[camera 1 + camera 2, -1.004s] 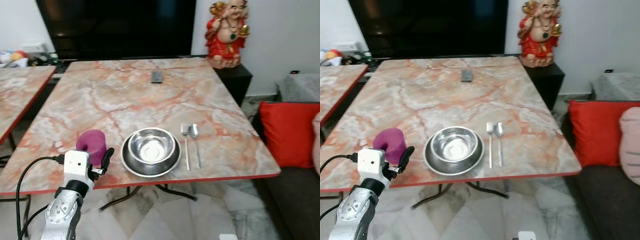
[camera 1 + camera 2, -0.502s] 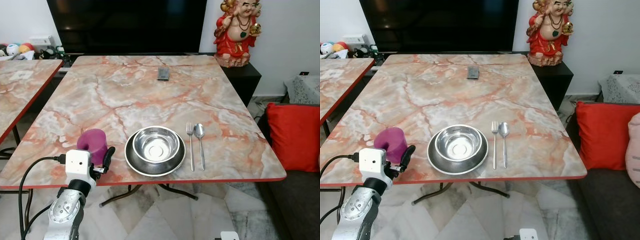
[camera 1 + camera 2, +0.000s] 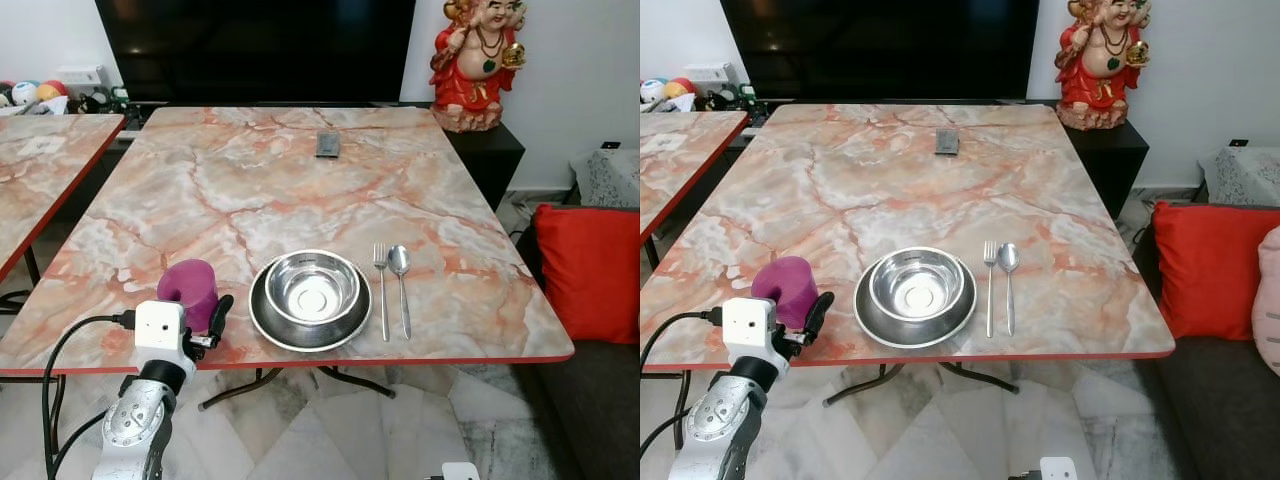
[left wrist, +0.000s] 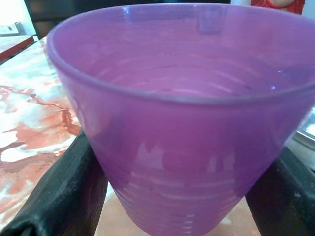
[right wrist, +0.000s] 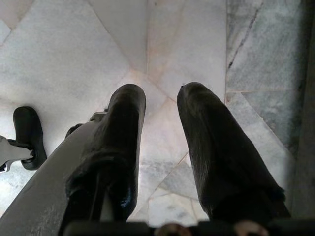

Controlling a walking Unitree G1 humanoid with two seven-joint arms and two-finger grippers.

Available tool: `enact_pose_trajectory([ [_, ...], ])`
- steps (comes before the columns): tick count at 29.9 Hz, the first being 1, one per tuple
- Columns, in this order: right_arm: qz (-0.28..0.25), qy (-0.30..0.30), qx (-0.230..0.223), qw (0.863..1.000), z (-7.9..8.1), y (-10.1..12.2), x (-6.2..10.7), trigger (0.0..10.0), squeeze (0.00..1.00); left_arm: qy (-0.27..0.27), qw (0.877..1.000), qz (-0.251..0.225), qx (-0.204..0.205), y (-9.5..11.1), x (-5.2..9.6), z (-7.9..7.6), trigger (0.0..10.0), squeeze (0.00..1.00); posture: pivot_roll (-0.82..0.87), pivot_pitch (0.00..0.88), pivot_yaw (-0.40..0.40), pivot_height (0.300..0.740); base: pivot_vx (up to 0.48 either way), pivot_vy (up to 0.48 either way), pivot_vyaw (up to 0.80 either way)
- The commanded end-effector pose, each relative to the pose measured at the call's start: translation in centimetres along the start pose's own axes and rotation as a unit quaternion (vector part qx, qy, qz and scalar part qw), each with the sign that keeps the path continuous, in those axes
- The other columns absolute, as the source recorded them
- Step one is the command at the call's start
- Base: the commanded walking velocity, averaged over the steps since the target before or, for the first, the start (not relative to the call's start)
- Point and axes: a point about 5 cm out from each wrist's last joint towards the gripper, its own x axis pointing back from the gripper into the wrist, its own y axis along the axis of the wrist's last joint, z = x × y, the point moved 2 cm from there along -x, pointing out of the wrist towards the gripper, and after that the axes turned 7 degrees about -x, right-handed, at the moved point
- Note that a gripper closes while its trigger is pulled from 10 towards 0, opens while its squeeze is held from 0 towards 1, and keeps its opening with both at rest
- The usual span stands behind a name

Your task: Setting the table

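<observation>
Head views: the left gripper point(image 3: 200, 318) clasps a purple cup point(image 3: 188, 291) at the marble table's point(image 3: 280, 180) near edge, beside a steel bowl point(image 3: 311, 288) on its plate point(image 3: 310, 322), fork point(image 3: 381, 287) and spoon point(image 3: 401, 282) alongside. Left wrist view: black fingers point(image 4: 54, 196) flank the cup. Right wrist view: the right gripper point(image 5: 160, 128) hangs slightly parted, empty, over tiled floor point(image 5: 64, 59).

My marble table point(image 3: 300, 190) with a red edge carries a purple cup point(image 3: 188, 290) near its front, a bowl on a plate point(image 3: 309, 310), a fork point(image 3: 381, 290), a spoon point(image 3: 401, 285) and a remote point(image 3: 328, 144).
</observation>
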Motion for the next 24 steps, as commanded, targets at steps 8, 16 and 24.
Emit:
enact_pose_trajectory([
  [8, 0.004, 0.001, 0.0, 1.0, 0.06, -0.29, 0.04, 10.0, 0.0, -0.002, 1.0, -0.004, -0.012, 0.45, 0.12, 0.35, 10.0, 0.0, 0.04, 0.1, -0.008, 0.74, 0.27, 0.0, 0.0],
  [16, 0.005, 0.002, -0.002, 1.0, 0.31, -0.39, 0.05, 10.0, 0.0, -0.002, 1.0, -0.004, -0.018, 0.55, 0.07, 0.78, 10.0, 0.0, 0.04, 0.1, 0.002, 0.74, 0.168, 0.0, 0.0],
  [24, 0.006, 0.002, -0.002, 1.0, 0.28, -0.4, 0.05, 10.0, 0.0, -0.003, 1.0, -0.002, -0.021, 0.59, -0.02, 0.65, 10.0, 0.0, 0.04, 0.101, -0.002, 0.74, 0.0, 0.0, 0.0],
])
